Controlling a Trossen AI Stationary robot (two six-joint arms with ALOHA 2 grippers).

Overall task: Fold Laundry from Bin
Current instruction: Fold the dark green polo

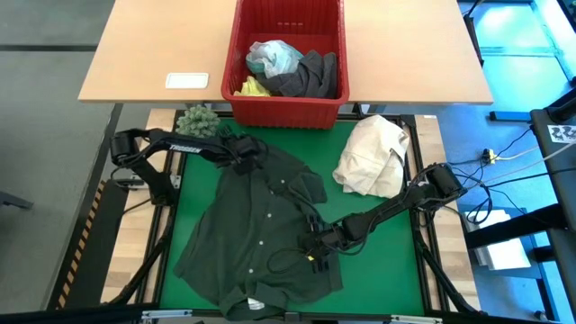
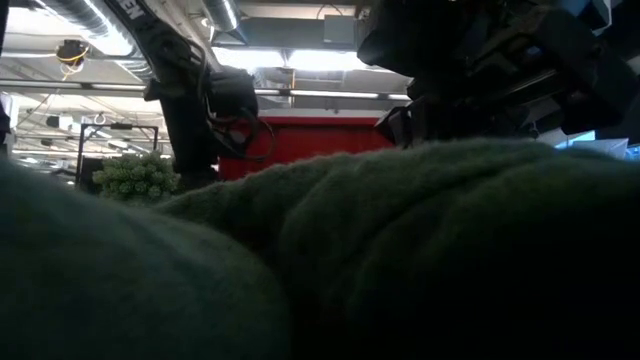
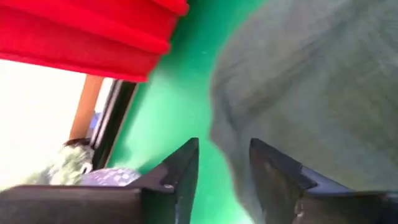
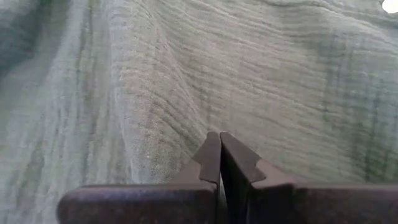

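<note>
A dark green-black shirt (image 1: pixel 252 225) lies spread on the green mat (image 1: pixel 387 261). My left gripper (image 1: pixel 245 153) is open at the shirt's far edge; in the left wrist view its fingers (image 3: pixel 224 155) stand on either side of that edge (image 3: pixel 227 134). My right gripper (image 1: pixel 313 254) is shut low over the shirt's right part (image 4: pixel 186 68). The red bin (image 1: pixel 288 112) stands beyond the mat with grey (image 1: pixel 306 76), turquoise (image 1: pixel 273 56) and yellow (image 1: pixel 250 87) garments in it. My left gripper has the shirt's far edge (image 3: pixel 231 162) between its open fingers; I cannot tell whether they touch it. My right gripper comes slanting down from the table's right, and its shut fingertips (image 4: pixel 211 149) are at the shirt's flat cloth (image 4: pixel 186 124). No cloth shows between them.
A cream-white cloth bundle (image 1: pixel 371 155) lies at the mat's far right. A green spiky ball (image 1: pixel 198 120) sits at the far left beside the bin. A white card (image 1: pixel 186 80) lies on the wooden table (image 1: pixel 144 54). In the low view the shirt (image 2: pixel 400 250) fills the foreground.
</note>
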